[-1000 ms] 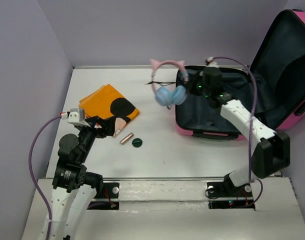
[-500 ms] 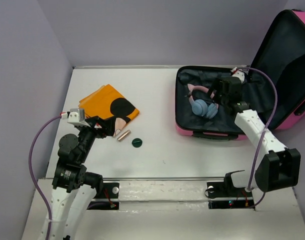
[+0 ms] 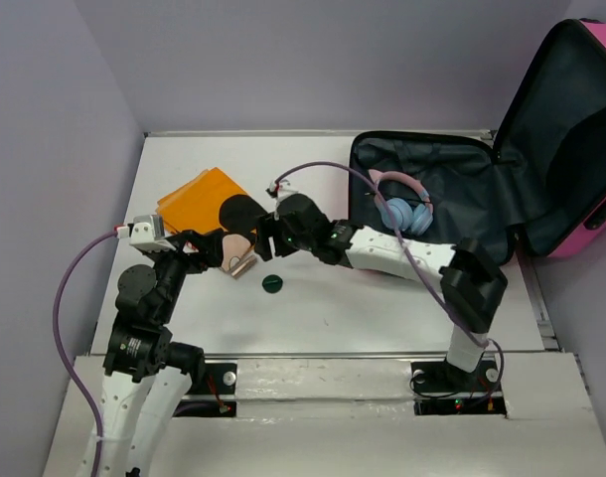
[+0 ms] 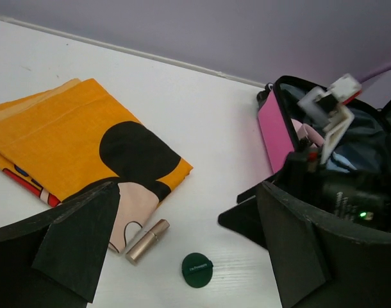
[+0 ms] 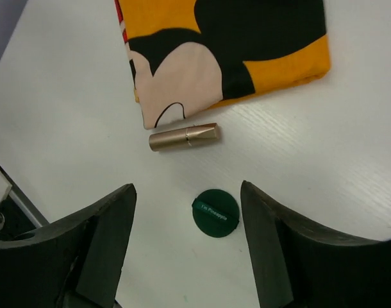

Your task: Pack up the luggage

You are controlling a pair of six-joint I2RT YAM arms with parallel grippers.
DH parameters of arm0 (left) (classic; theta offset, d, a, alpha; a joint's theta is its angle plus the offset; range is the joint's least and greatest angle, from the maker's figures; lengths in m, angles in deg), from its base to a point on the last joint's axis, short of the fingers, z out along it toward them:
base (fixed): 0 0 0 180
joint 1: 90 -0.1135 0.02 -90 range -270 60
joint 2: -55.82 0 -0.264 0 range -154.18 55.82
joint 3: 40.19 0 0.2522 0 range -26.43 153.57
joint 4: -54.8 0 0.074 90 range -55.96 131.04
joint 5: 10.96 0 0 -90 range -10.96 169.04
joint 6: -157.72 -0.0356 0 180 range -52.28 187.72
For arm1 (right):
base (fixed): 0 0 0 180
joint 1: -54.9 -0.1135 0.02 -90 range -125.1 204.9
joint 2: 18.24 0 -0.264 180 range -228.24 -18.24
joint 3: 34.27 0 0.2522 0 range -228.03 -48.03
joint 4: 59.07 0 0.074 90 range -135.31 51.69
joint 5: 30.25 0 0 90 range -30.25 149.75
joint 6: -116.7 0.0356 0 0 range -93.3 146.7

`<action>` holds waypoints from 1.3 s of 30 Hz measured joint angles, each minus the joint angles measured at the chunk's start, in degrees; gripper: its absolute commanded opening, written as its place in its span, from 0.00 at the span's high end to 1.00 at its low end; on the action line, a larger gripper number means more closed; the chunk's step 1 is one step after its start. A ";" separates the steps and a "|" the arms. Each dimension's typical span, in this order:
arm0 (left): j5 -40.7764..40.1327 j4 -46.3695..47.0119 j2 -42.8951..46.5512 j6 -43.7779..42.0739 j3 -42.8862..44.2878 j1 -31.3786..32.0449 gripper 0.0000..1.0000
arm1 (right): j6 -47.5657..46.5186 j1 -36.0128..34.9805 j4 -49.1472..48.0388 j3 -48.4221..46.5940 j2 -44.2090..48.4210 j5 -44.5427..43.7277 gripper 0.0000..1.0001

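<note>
Pink hard-shell luggage (image 3: pixel 462 164) sits at the upper right of the top view, lid standing open and dark lining exposed. Pink-and-blue cat-ear headphones (image 3: pixel 402 207) lie inside the base half. The rest is out on the white table (image 3: pixel 363 313): orange cloth (image 3: pixel 199 199) with a cartoon mouse print at left centre, rose-gold lipstick tube (image 5: pixel 184 136) just beside its lower edge, dark-green disc (image 5: pixel 215 212) just below the tube.

Right arm stretches across the frame from the lower right. Right gripper (image 5: pixel 188 192) hangs over the tube and disc, jaws spread wide, nothing between them. Left gripper (image 4: pixel 186 192) is parked at the left beside the cloth, jaws also spread and empty, looking at the same two items.

Step in hand, my read: picking the next small item for the case, most likely the tube or the disc, and the right arm is the one positioned for it.

Next move needs:
- Pick one target. They sit near each other, so a wide grab could knock the other.
- In the right wrist view the tube lies along the jaw-opening axis. Turn the wrist so the pads close across its narrow body, not its ends.
- Descend to the table, pinch, lift clear of the cloth edge.
- Carry to the upper right and release over bare lining beside the headphones.

Risk: the tube can roll, and the disc is flat, so it's hard to get the pads under it.
</note>
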 measured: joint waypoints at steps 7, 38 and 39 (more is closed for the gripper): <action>-1.25 -0.17 0.04 0.13 0.02 -0.28 0.01 | 7.32 -2.95 -0.13 -5.86 -13.03 1.70 0.23; -0.79 -0.15 0.76 0.15 0.00 -0.28 0.01 | 12.31 -3.85 6.93 -22.12 -30.62 -12.50 0.36; -0.76 -0.15 0.76 0.15 0.00 -0.28 0.01 | 11.98 -3.85 6.95 -22.12 -30.47 -12.48 0.37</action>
